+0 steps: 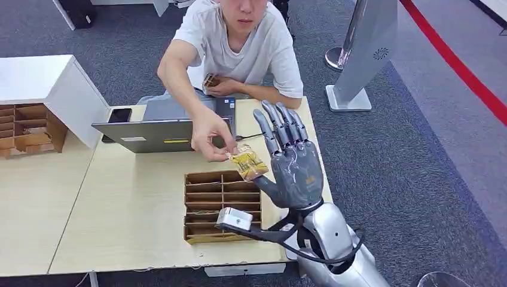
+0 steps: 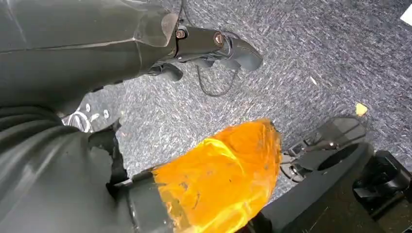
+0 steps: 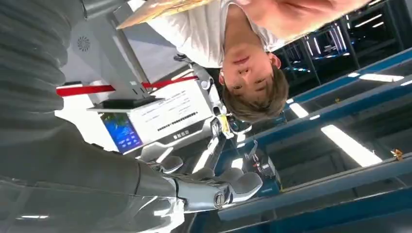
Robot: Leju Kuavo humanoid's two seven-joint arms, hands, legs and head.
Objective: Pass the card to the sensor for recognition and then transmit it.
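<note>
1. Fingers [image 1: 281,122] of the right hand [image 1: 294,161] stand straight up and slightly spread, palm raised over the bench [image 1: 125,209]; the thumb reaches out toward the card [image 1: 248,164].
2. That card, a small yellow-patterned one, sits between the thumb and the person's hand [image 1: 209,134], which pinches its upper end. Whether the thumb is touching the card or has let go cannot be told from the head view.
3. My judgement: the hand-over is under way or just finishing, so the last part of the task, transmitting the card, is nearly done. Whether the sensor reading has taken place cannot be read from these pictures.
4. A small silver-grey box [image 1: 234,219] is held above the wooden tray [image 1: 203,179] on a bracket fixed to the right arm; it is the wrist camera.
5. What seems left is for the person to take the card fully and for the right arm to draw back.
6. Left hand [image 2: 214,41]: in its wrist view it hangs over grey carpet [image 2: 311,63] with dark fingers stretched out and apparently nothing in them.
7. Beyond the tray stands an open laptop [image 1: 161,128] with a phone [image 1: 119,115] beside it.
</note>
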